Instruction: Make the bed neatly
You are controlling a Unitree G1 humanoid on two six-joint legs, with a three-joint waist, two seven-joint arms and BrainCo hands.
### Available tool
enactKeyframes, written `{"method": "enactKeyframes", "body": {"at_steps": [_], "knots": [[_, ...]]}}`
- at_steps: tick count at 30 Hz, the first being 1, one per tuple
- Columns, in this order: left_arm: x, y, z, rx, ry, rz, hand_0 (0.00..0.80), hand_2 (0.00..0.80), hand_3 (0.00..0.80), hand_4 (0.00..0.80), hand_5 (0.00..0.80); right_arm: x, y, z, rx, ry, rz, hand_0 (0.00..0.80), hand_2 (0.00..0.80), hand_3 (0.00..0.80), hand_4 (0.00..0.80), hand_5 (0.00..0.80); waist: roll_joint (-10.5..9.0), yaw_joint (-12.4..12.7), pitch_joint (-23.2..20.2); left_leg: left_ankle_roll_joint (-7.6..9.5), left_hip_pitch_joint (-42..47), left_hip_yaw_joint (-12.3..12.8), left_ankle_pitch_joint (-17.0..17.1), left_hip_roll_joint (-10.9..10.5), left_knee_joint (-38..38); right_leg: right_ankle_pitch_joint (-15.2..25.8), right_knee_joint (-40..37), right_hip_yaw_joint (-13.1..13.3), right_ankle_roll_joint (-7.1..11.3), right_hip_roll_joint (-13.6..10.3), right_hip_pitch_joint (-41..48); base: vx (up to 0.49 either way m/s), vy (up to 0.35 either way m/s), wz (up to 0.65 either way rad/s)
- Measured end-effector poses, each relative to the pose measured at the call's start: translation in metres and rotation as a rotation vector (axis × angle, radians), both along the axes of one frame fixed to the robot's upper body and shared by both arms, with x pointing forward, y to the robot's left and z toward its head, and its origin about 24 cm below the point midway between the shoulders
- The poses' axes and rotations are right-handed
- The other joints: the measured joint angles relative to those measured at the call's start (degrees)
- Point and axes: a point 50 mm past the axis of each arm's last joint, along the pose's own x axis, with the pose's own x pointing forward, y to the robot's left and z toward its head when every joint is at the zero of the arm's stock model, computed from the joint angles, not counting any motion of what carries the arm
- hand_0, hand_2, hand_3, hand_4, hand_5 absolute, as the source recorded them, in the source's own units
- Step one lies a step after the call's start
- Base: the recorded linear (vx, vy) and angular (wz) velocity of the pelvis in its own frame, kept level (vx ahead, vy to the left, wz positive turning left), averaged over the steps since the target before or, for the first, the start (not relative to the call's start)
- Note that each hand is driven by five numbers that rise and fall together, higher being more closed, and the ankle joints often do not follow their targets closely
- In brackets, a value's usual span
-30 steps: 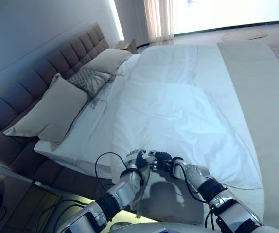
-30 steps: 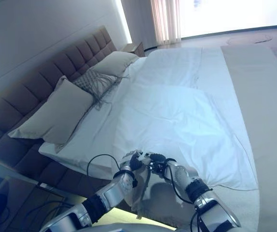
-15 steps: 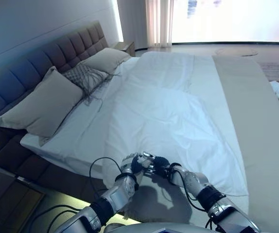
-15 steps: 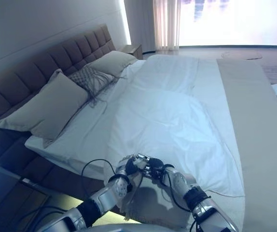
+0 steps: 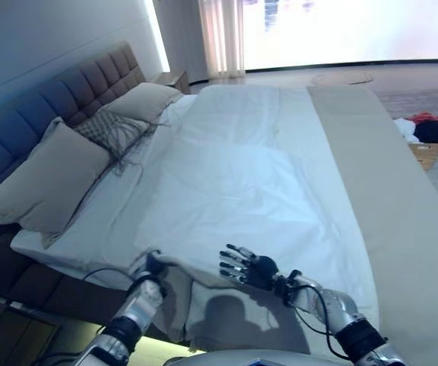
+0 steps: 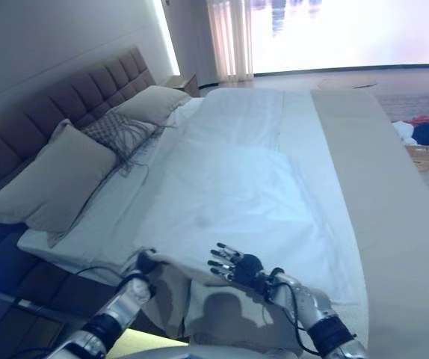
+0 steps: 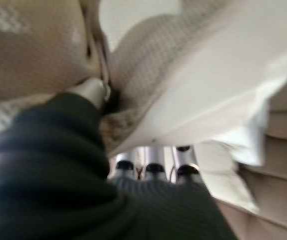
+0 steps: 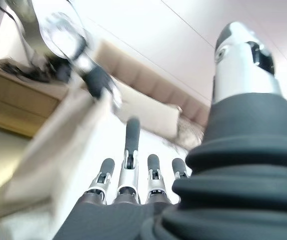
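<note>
A white duvet (image 5: 234, 183) lies rumpled across the bed, its near corner turned up to show a beige underside (image 7: 148, 80). My left hand (image 5: 152, 268) is at the bed's near edge, shut on that corner, with its thumb (image 7: 91, 90) pressed into the cloth. To its right, my right hand (image 5: 248, 267) hovers just over the duvet's near edge, open, with its fingers (image 8: 131, 150) spread straight and holding nothing. The right wrist view also shows the left hand (image 8: 97, 81) gripping the hanging cloth.
Two beige pillows (image 5: 43, 183) (image 5: 146, 99) and a patterned cushion (image 5: 112, 130) lean on the padded headboard (image 5: 66, 91) at the left. A beige runner (image 5: 371, 168) covers the bed's foot on the right. A basket of clothes (image 5: 426, 139) sits on the floor beyond.
My right hand has let go of the duvet edge and opened. The left hand has pulled the corner away to the left. The camera has shifted too.
</note>
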Motion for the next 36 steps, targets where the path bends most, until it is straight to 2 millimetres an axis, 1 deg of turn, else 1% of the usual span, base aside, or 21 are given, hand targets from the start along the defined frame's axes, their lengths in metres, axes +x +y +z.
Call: {"method": "enactKeyframes", "body": {"at_steps": [2, 5, 7, 9, 13, 16, 18, 19, 21, 23, 29, 31, 33, 35, 36], "knots": [[-0.006, 0.013, -0.002, 0.020, 0.011, 0.048, 0.800, 0.800, 0.800, 0.800, 0.800, 0.000, -0.014, 0.001, -0.008, -0.001, -0.040, 0.000, 0.000, 0.000, 0.000, 0.000, 0.31, 0.0, -0.3, 0.00, 0.1, 0.3, 0.0, -0.1, -0.2, 0.0, 0.0, 0.1, 0.01, 0.0, -0.1, -0.008, 0.056, -0.02], [-0.016, 0.028, -0.004, 0.010, 0.012, 0.110, 0.800, 0.800, 0.800, 0.800, 0.800, -0.004, -0.025, -0.001, -0.005, 0.008, -0.078, 0.000, 0.000, 0.000, 0.000, 0.000, 1.09, -0.2, -1.1, 0.00, -0.1, 0.4, 0.0, -0.3, -0.5, 0.0, 0.3, 0.8, 0.01, -0.1, -1.0, -0.009, 0.049, -0.10], [-0.020, 0.030, -0.007, 0.008, 0.019, 0.119, 0.800, 0.800, 0.800, 0.800, 0.800, -0.009, -0.030, -0.004, -0.016, 0.024, -0.097, 0.000, 0.000, 0.000, 0.000, 0.000, 1.65, -0.5, -1.6, 0.00, -0.1, 0.3, 0.0, -0.4, -0.5, 0.0, 0.3, 1.1, 0.05, -0.1, -1.2, -0.009, 0.039, -0.07], [-0.024, 0.031, -0.009, 0.012, 0.025, 0.124, 0.800, 0.800, 0.800, 0.800, 0.800, -0.012, -0.033, -0.006, -0.023, 0.037, -0.099, 0.000, 0.000, 0.000, 0.000, 0.000, 2.03, -1.4, -1.8, 0.00, -0.1, 0.3, 0.0, -0.4, -0.5, 0.0, 0.4, 1.1, 0.07, -0.1, -1.3, -0.002, 0.037, -0.02], [-0.028, 0.036, -0.012, -0.004, 0.018, 0.154, 0.800, 0.800, 0.800, 0.800, 0.800, -0.017, -0.047, -0.007, -0.035, 0.048, -0.144, 0.000, 0.000, 0.000, 0.000, 0.000, 2.44, -1.6, -2.1, 0.00, -0.2, 0.4, 0.0, -0.4, -0.5, 0.0, 0.5, 1.5, 0.08, -0.1, -1.7, -0.007, 0.035, -0.04], [-0.031, 0.047, -0.009, -0.011, -0.011, 0.214, 0.800, 0.800, 0.800, 0.800, 0.800, -0.020, -0.060, -0.005, -0.051, 0.034, -0.160, 0.000, 0.000, 0.000, 0.000, 0.000, 2.71, -1.7, -2.3, 0.00, -0.8, 0.4, 0.0, -0.5, -0.6, 0.0, 0.8, 2.1, 0.07, -0.2, -2.7, -0.037, 0.041, -0.06], [-0.033, 0.059, -0.006, -0.032, -0.041, 0.284, 0.800, 0.800, 0.800, 0.800, 0.800, -0.021, -0.067, -0.002, -0.060, 0.022, -0.167, 0.000, 0.000, 0.000, 0.000, 0.000, 2.91, -2.1, -2.5, 0.00, -1.4, 0.4, 0.0, -0.6, -0.7, 0.0, 1.2, 2.5, 0.04, -0.2, -3.8, -0.049, 0.049, -0.06], [-0.036, 0.071, -0.003, -0.026, -0.048, 0.322, 0.800, 0.800, 0.800, 0.800, 0.800, -0.020, -0.070, 0.000, -0.060, 0.012, -0.168, 0.000, 0.000, 0.000, 0.000, 0.000, 3.08, -2.9, -2.7, 0.01, -1.7, 0.4, 0.0, -0.6, -0.8, 0.0, 1.3, 2.6, 0.02, -0.2, -4.2, -0.042, 0.051, -0.06], [-0.039, 0.092, 0.006, -0.020, -0.077, 0.385, 0.800, 0.800, 0.800, 0.800, 0.800, -0.021, -0.076, 0.002, -0.071, 0.006, -0.165, 0.000, 0.000, 0.000, 0.000, 0.000, 3.19, -3.5, -2.7, 0.01, -1.9, 0.4, 0.0, -0.6, -0.8, 0.0, 1.3, 2.7, -0.02, -0.2, -4.4, -0.045, 0.056, -0.05], [-0.041, 0.118, 0.020, 0.001, -0.109, 0.443, 0.800, 0.800, 0.800, 0.800, 0.800, -0.021, -0.081, 0.003, -0.073, -0.001, -0.179, 0.000, 0.000, 0.000, 0.000, 0.000, 3.21, -4.2, -2.7, 0.01, -2.0, 0.4, 0.0, -0.6, -0.8, 0.0, 1.3, 2.7, -0.01, -0.2, -4.5, -0.037, 0.049, -0.01], [-0.043, 0.177, 0.064, 0.006, -0.165, 0.535, 0.800, 0.800, 0.800, 0.800, 0.800, -0.020, -0.089, 0.007, -0.083, -0.020, -0.210, 0.000, 0.000, 0.000, 0.000, 0.000, 3.33, -4.3, -2.6, 0.01, -2.3, 0.3, 0.0, -0.6, -1.4, 0.0, 1.3, 2.7, 0.00, -0.2, -5.0, -0.030, 0.029, 0.00], [-0.044, 0.188, 0.073, 0.004, -0.172, 0.555, 0.800, 0.800, 0.800, 0.800, 0.800, -0.022, -0.093, 0.007, -0.087, -0.025, -0.231, 0.000, 0.000, 0.000, 0.000, 0.000, 3.33, -4.3, -2.6, 0.00, -2.4, 0.3, 0.0, -0.7, -1.6, 0.0, 1.2, 2.7, 0.06, -0.2, -5.1, -0.038, 0.024, 0.01], [-0.044, 0.194, 0.078, -0.024, -0.187, 0.584, 0.800, 0.800, 0.800, 0.800, 0.800, -0.024, -0.096, 0.007, -0.080, -0.025, -0.251, 0.000, 0.000, 0.000, 0.000, 0.000, 3.36, -4.4, -2.6, 0.00, -2.5, 0.3, 0.0, -0.7, -1.6, 0.0, 1.1, 2.6, 0.10, -0.2, -5.2, -0.032, 0.014, 0.00], [-0.046, 0.196, 0.078, -0.061, -0.203, 0.621, 0.800, 0.800, 0.800, 0.800, 0.800, -0.025, -0.097, 0.006, -0.081, -0.020, -0.259, 0.000, 0.000, 0.000, 0.000, 0.000, 3.60, -4.4, -2.5, 0.00, -2.8, 0.1, 0.1, -0.7, -1.6, 0.0, 1.1, 2.6, 0.12, -0.1, -5.4, 0.000, 0.000, 0.00], [-0.047, 0.196, 0.077, -0.077, -0.204, 0.640, 0.800, 0.800, 0.800, 0.800, 0.800, -0.025, -0.097, 0.006, -0.077, -0.020, -0.264, 0.000, 0.000, 0.000, 0.000, 0.000, 3.42, -4.4, -2.6, 0.05, -3.0, 0.1, 0.1, -0.8, -1.5, 0.0, 1.0, 2.6, 0.12, -0.1, -5.5, 0.000, 0.000, 0.00]]}}
